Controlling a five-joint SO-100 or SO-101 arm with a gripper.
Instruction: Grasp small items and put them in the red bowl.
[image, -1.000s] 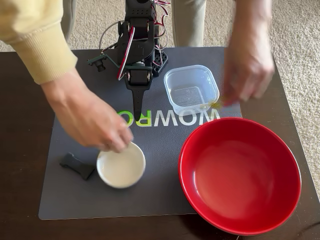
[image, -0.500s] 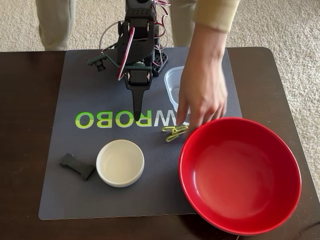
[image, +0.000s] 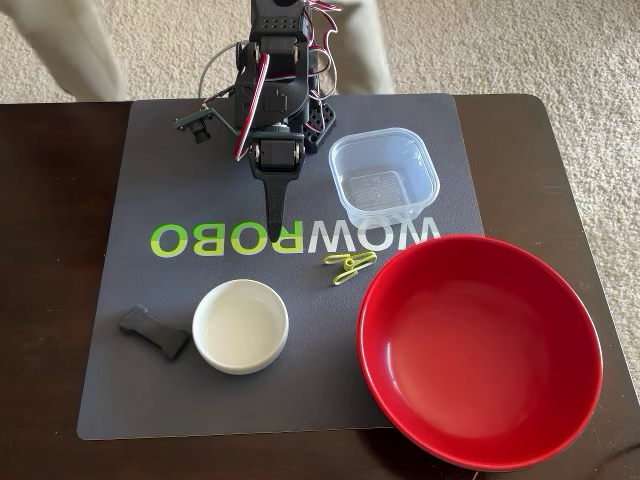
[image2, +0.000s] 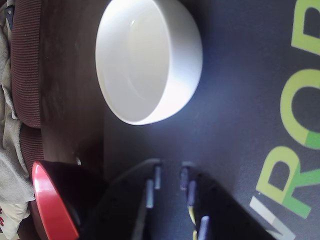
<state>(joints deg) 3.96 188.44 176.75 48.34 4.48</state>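
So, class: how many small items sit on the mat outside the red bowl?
4: grey piece far left, white dish beside it, clip by the red bowl, clear tub above. None seem hidden.

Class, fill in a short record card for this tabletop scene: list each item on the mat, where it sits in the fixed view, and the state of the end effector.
red bowl: lower right, empty
white dish: lower centre-left, empty
clear tub: upper right of mat, empty
yellow-green clip: between tub and red bowl, beside the bowl's rim
dark grey piece: left of white dish
end effector: pointing down at mat lettering, holding nothing
mat: grey, green and white lettering
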